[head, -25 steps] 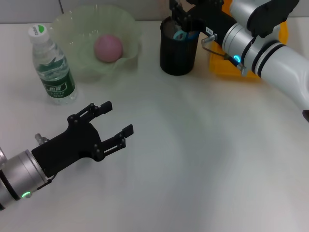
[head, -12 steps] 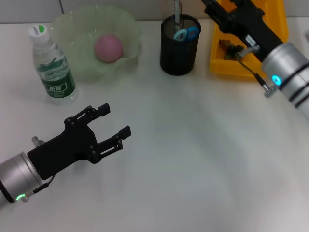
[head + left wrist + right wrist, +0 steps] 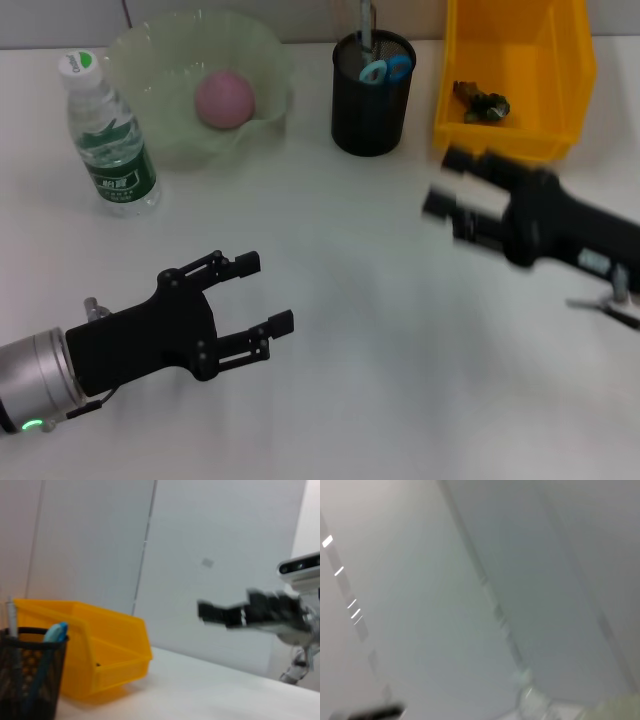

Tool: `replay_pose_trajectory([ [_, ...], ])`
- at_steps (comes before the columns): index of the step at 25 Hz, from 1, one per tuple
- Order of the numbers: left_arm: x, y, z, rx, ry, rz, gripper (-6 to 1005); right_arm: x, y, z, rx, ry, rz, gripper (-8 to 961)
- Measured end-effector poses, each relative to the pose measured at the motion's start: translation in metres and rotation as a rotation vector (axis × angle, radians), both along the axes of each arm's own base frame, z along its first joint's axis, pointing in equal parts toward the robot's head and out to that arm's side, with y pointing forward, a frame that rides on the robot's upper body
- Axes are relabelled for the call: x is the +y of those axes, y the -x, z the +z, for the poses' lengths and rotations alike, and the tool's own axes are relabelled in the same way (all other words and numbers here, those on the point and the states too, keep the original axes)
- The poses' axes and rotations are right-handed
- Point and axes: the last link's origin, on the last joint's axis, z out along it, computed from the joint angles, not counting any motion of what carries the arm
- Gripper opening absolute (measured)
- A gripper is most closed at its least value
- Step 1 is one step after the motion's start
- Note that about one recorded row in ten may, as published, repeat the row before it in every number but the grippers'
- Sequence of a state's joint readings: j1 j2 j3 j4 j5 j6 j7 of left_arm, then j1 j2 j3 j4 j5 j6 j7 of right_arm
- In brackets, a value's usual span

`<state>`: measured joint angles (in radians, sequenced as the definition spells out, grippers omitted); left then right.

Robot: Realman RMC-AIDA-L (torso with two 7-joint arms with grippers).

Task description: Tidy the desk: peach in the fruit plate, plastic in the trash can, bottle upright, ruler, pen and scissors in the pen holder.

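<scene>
Scissors (image 3: pixel 385 70) stand in the pen holder (image 3: pixel 371 95), well beyond our right claw (image 3: pixel 450 192), which hovers released and empty. Our left claw (image 3: pixel 255 295) hangs spread over the table (image 3: pixel 350 300), nearer us than the bottle (image 3: pixel 105 140).

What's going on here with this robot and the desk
The desk looks nearly tidy. The pink peach sits in the pale green fruit plate, the clear plastic water bottle stands upright, and blue-handled scissors poke out of the black mesh pen holder. A dark scrap lies in the yellow plastic bin. The left tool and right tool both hover open over the white desk, holding nothing.
</scene>
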<state>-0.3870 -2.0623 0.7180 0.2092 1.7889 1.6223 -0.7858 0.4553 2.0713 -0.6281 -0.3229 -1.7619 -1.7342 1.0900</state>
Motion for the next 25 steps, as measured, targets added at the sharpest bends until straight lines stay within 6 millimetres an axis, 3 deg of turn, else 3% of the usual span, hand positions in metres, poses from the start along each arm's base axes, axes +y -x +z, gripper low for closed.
replay_pose_trajectory([
  [11,0.003,-0.012,-0.003,0.033,0.192,-0.058,805,-0.016,-0.017,-0.012,-0.250,0.201,0.105,746],
  [20,0.006,-0.017,-0.007,0.063,0.270,-0.073,805,-0.012,-0.014,-0.013,-0.288,0.206,0.148,744],
  [25,0.002,-0.012,-0.004,0.078,0.283,-0.074,805,-0.005,-0.008,-0.025,-0.341,0.217,0.178,744],
])
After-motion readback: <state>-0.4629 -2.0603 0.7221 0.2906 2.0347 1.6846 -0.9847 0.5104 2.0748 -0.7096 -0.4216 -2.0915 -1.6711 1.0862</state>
